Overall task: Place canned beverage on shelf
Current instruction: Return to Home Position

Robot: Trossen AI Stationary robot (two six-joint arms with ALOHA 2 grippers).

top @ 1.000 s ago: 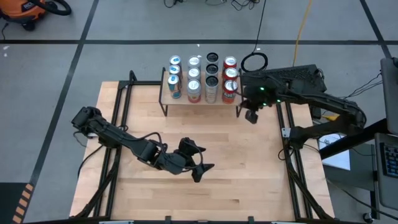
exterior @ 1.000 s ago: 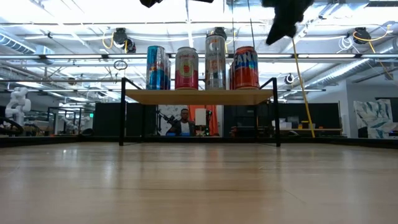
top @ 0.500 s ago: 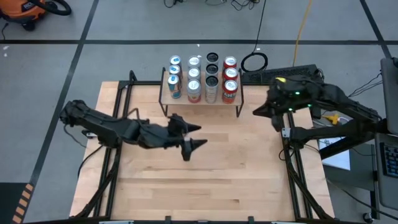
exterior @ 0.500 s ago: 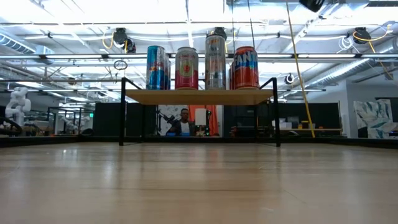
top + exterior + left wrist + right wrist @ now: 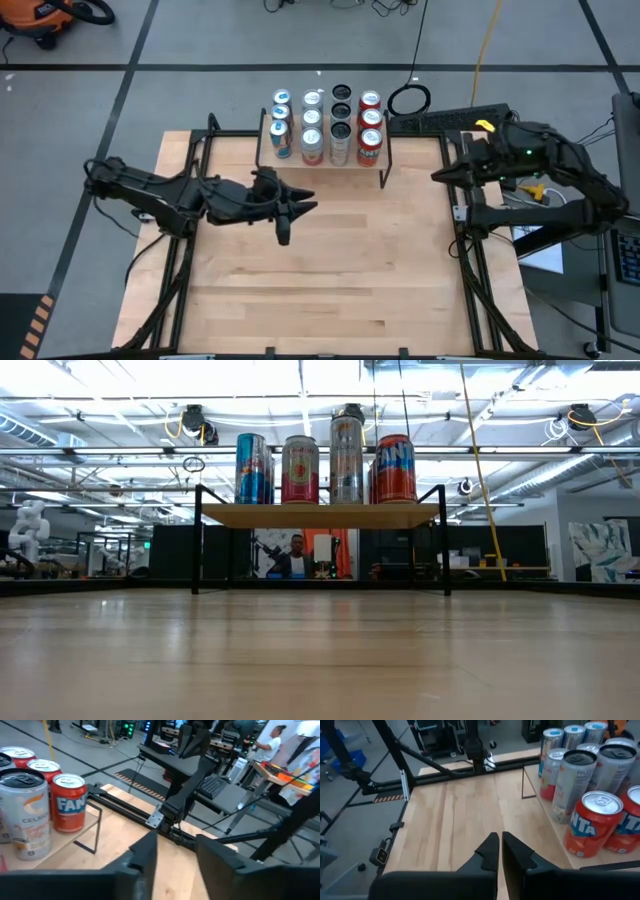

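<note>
- Canned beverages [image 5: 325,128] stand packed in rows on the shelf [image 5: 322,163], filling its top; none lies on the table in front of it.
- Left gripper [image 5: 296,220] hangs just in front of the shelf, fingers spread and holding nothing. A careless swing toward home could clip the shelf's front legs or topple the nearest row.
- Right gripper [image 5: 437,177] sits off the shelf's right end, near but apart, fingers pressed together and empty. The red cans [image 5: 590,822] at that end are the ones at risk if it sweeps inward.
- High view alone gives the count, seemingly four columns of three, though the tops crowd together.
- Low view alone shows the front cans upright on the shelf's top, and neither arm. A person [image 5: 296,555] shows in the room beyond, seen under the shelf.
- Wrist views alone settle how each gripper's fingers stand.
</note>
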